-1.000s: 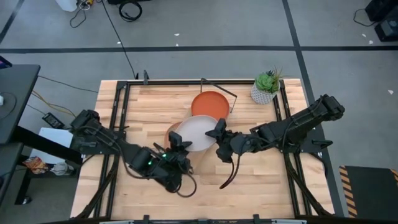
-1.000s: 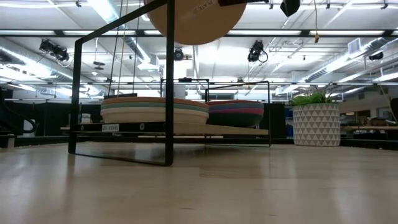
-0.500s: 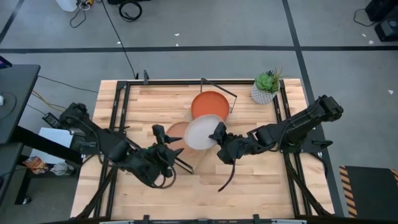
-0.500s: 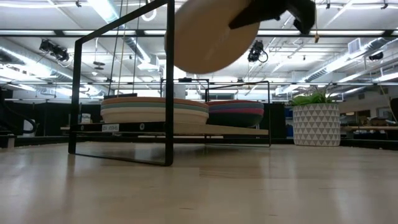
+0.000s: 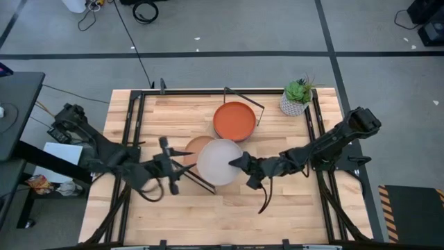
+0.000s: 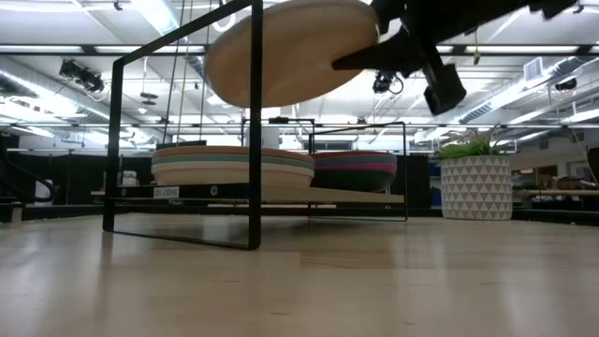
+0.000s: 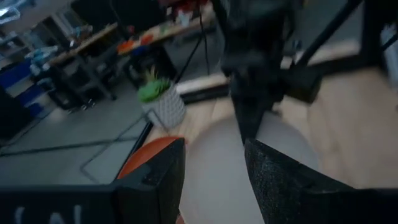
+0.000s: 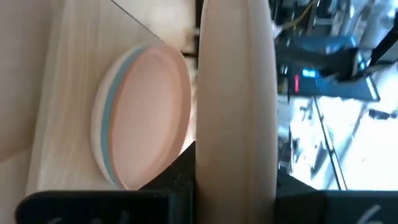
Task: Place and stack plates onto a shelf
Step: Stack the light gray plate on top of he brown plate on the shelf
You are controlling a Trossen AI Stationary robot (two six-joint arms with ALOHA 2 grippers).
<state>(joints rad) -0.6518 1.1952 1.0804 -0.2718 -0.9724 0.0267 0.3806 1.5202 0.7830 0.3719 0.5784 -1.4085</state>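
My right gripper (image 5: 243, 168) is shut on a cream plate (image 5: 219, 161) and holds it in the air over the near part of the shelf (image 6: 328, 197). In the low view the cream plate (image 6: 290, 51) hangs high, slightly tilted, above the black wire frame (image 6: 255, 122). Two stacks rest on the shelf board: a peach-topped stack (image 5: 195, 146), half hidden under the cream plate, and an orange-topped stack (image 5: 234, 119). My left gripper (image 5: 166, 164) is open, empty, and to the left of the plates. My right gripper pinches the cream plate's rim (image 8: 236, 177) between its two fingers (image 8: 177, 177), one on each face. It comes roughly level from the table's right at the plate's right edge (image 5: 237, 165). The plate is lifted clear, tilted a little, above the peach-topped stack (image 8: 146, 109).
A white-potted green plant (image 5: 297, 97) stands at the table's far right corner. The shelf's wire frames (image 5: 244, 98) rise at both ends of the board. Bare wood lies along the table's near edge (image 5: 222, 222).
My left gripper has drawn away from the cream plate toward the table's left edge. My right gripper has carried the plate a little toward the near edge and lower, and tipped it from steeply tilted to nearly level.
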